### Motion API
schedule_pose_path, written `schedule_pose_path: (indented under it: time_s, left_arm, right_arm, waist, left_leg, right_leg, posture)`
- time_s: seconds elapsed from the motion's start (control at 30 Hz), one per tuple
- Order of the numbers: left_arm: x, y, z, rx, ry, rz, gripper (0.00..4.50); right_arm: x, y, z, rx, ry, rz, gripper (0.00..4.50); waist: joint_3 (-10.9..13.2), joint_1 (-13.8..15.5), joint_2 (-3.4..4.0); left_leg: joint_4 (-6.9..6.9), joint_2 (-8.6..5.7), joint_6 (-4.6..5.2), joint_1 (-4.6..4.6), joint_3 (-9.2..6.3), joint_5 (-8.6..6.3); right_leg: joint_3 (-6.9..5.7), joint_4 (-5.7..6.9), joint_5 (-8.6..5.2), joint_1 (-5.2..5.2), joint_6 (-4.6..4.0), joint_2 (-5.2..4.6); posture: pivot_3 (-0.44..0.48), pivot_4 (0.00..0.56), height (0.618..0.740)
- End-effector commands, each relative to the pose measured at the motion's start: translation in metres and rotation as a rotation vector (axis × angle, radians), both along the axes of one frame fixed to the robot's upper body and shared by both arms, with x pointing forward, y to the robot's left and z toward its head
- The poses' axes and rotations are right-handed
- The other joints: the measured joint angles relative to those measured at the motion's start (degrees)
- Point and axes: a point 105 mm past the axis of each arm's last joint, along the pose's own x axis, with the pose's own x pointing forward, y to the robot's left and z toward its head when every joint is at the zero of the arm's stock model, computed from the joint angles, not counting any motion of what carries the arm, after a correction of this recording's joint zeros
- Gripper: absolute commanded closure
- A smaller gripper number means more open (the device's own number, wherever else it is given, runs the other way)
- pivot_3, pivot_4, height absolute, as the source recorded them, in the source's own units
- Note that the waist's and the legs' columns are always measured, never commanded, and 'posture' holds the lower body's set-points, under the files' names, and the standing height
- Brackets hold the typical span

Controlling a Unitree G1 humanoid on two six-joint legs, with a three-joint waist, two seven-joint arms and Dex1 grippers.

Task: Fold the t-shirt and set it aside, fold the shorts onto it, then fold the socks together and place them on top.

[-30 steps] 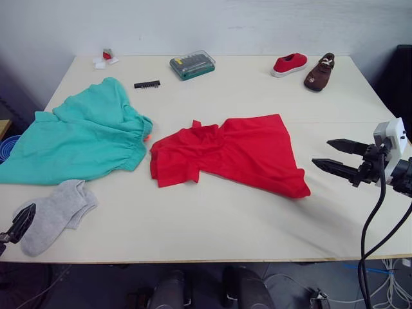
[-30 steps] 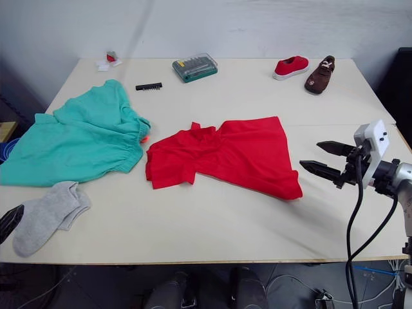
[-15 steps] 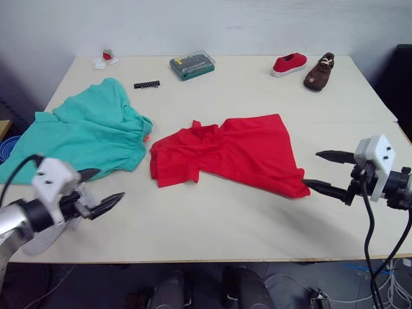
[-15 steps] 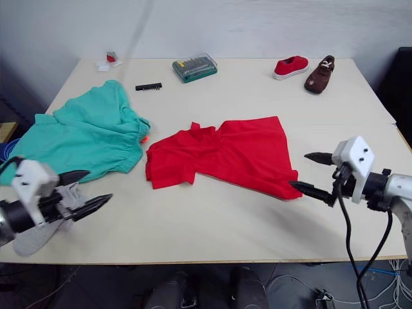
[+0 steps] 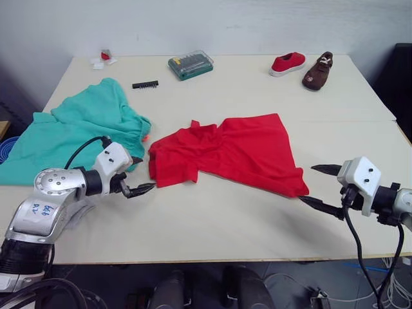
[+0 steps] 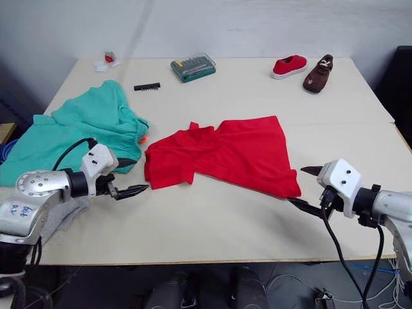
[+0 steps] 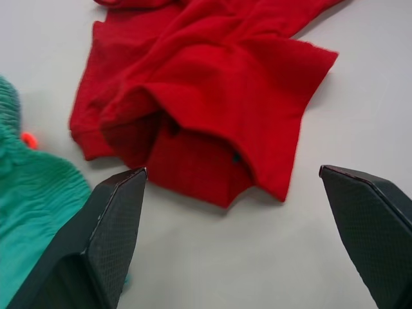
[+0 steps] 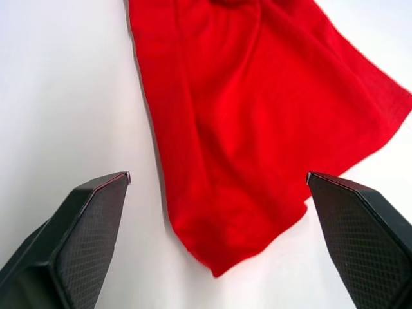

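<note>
You see the crumpled bright red fabric t-shirt (image 5: 228, 154) lying mid-worktop (image 5: 212, 219), between both end effectors. Your left end effector (image 5: 143, 188) sits spread wide at its sleeve edge; your right end effector (image 5: 322, 188), fingers apart, is beside its hem corner. The teal fabric shorts (image 5: 77, 132) lie to the left.

Bright, even light; soft shadows
</note>
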Motion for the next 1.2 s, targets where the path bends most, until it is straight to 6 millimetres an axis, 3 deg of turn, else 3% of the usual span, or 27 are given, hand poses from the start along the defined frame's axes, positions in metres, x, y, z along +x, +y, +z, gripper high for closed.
schedule_pose_path:
  time_s: [0.03, 0.2, 0.3, 0.43, 0.53, 0.73, 0.83, 0.93, 1.2]
  left_arm:
    - [-0.002, -0.004, 0.010, -0.130, 0.032, -0.006, 0.00]
    - [0.005, -0.009, -0.007, -0.181, 0.110, 0.024, 0.00]
    - [0.012, -0.016, -0.011, -0.209, 0.121, 0.033, 0.62]
    - [0.012, -0.033, -0.016, -0.248, 0.161, -0.023, 1.93]
    - [0.016, -0.035, -0.018, -0.226, 0.158, -0.010, 2.87]
    - [0.022, -0.036, -0.016, -0.222, 0.134, -0.001, 2.87]
    - [0.015, -0.043, -0.014, -0.248, 0.152, -0.058, 3.44]
    - [0.010, -0.044, -0.015, -0.260, 0.186, -0.080, 4.40]
    - [0.000, -0.022, -0.010, -0.250, 0.240, -0.065, 4.46]
  right_arm:
    - [0.001, 0.009, 0.013, 0.036, -0.057, 0.021, 0.02]
    - [0.003, 0.010, 0.012, 0.037, -0.061, 0.021, 0.02]
    - [0.004, 0.012, 0.011, 0.040, -0.061, 0.023, 0.00]
    - [0.005, 0.012, 0.009, 0.049, -0.060, 0.020, 0.00]
    - [0.005, 0.011, 0.008, 0.051, -0.056, 0.014, 0.00]
    - [0.004, 0.010, 0.006, 0.057, -0.052, 0.005, 0.00]
    - [0.003, 0.009, 0.004, 0.060, -0.048, -0.003, 0.00]
    - [0.002, 0.007, 0.001, 0.055, -0.044, -0.009, 0.00]
    - [-0.001, 0.002, -0.001, 0.024, -0.046, -0.015, 0.00]
  waist:
    - [0.0, 0.1, -0.01]
    - [0.0, 0.2, -0.01]
    - [0.0, 0.3, -0.03]
    - [0.0, 0.3, -0.03]
    - [0.0, 0.2, -0.03]
    - [0.0, 0.2, -0.03]
    - [0.0, 0.2, -0.03]
    - [0.0, 0.2, -0.03]
    - [0.0, 0.1, -0.03]
  left_leg:
    - [0.04, 0.00, 0.01, 0.00, -0.01, 0.00]
    - [0.13, -0.02, 0.03, 0.00, -0.04, 0.01]
    - [0.16, -0.03, 0.04, 0.01, -0.05, 0.01]
    - [0.23, -0.02, 0.05, 0.00, -0.06, 0.01]
    - [0.25, -0.02, 0.05, 0.00, -0.06, 0.01]
    - [0.36, -0.01, 0.05, 0.00, -0.06, 0.02]
    - [0.38, -0.01, 0.06, 0.00, -0.06, 0.01]
    - [0.39, 0.00, 0.06, 0.00, -0.07, 0.01]
    - [0.44, 0.01, 0.06, 0.00, -0.07, 0.02]
  right_leg:
    - [0.01, 0.00, -0.01, 0.01, 0.01, 0.00]
    - [0.02, 0.04, 0.00, 0.06, 0.04, -0.01]
    - [0.02, 0.05, 0.01, 0.09, 0.05, -0.02]
    - [0.01, 0.08, 0.01, 0.10, 0.06, -0.01]
    - [0.01, 0.10, 0.01, 0.10, 0.06, -0.01]
    - [0.01, 0.17, 0.01, 0.11, 0.06, -0.01]
    - [0.02, 0.19, 0.01, 0.11, 0.06, -0.02]
    - [0.02, 0.21, 0.01, 0.11, 0.06, -0.01]
    - [0.03, 0.28, 0.01, 0.10, 0.06, -0.01]
  posture:
    - [0.000, 0.150, 0.740]
    - [0.000, 0.150, 0.740]
    - [0.000, 0.150, 0.740]
    - [0.000, 0.150, 0.740]
    - [0.000, 0.150, 0.740]
    - [0.000, 0.150, 0.740]
    - [0.000, 0.150, 0.740]
    - [0.000, 0.150, 0.740]
    - [0.000, 0.150, 0.740]
